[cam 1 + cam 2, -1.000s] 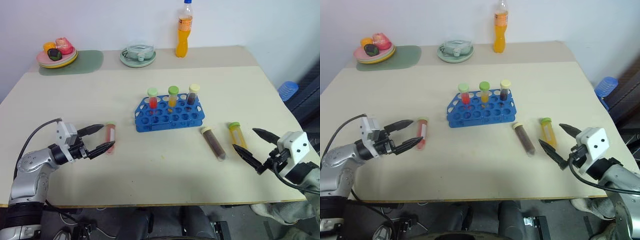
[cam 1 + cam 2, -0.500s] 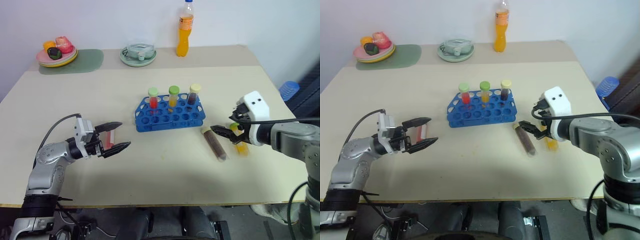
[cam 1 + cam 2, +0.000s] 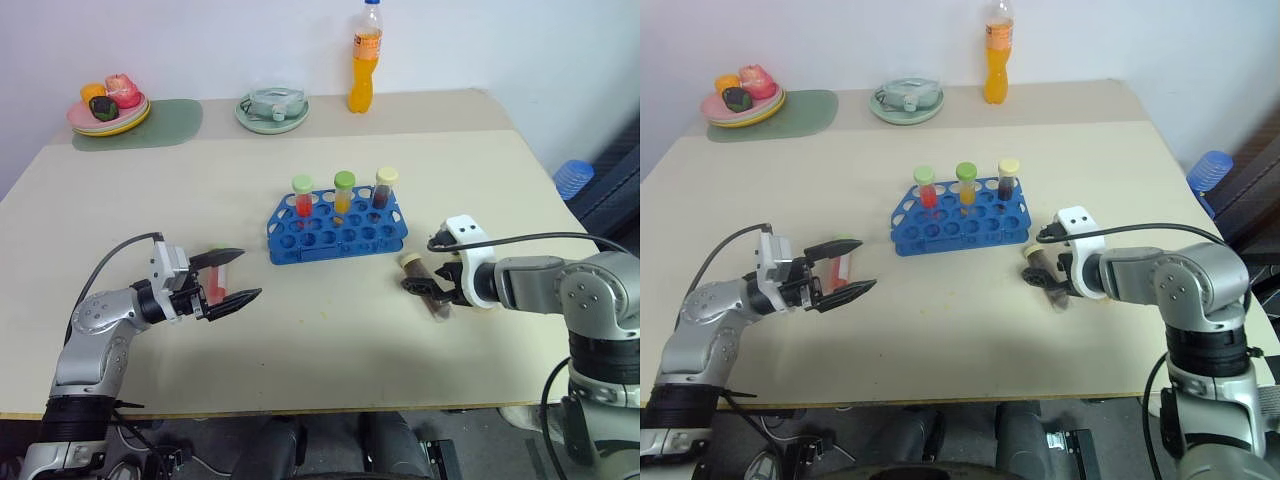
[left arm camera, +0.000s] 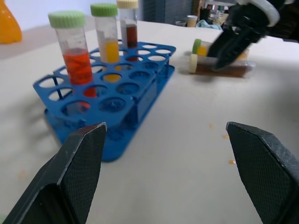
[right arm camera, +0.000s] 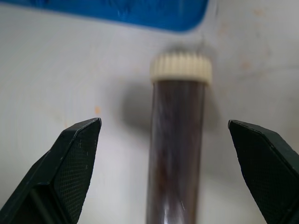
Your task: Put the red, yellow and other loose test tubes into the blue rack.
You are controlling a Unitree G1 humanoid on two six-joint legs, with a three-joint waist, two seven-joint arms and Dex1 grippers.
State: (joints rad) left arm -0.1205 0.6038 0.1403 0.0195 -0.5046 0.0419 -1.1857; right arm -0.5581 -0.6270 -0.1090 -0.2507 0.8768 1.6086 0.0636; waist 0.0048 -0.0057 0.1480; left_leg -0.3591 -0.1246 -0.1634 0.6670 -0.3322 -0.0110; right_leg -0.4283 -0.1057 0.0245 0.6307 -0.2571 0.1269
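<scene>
My right fingers (image 5: pixel 74 163) gape wide around the brown tube (image 5: pixel 175 154) at mid-right; left fingers (image 3: pixel 236 296) open, empty, lower left.

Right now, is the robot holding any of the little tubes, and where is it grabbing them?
No, nothing is held. The right gripper is open, its fingers on either side of the brown tube without closing. The left gripper is open near the red tube.

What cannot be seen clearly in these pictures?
- Loose yellow-liquid plastic tube: in the head views the right end effector covers it.
- Loose red-liquid plastic tube: the left end effector partly covers it.
- Brown-filled clear tube: bottom cut off by the right wrist view's edge.
</scene>
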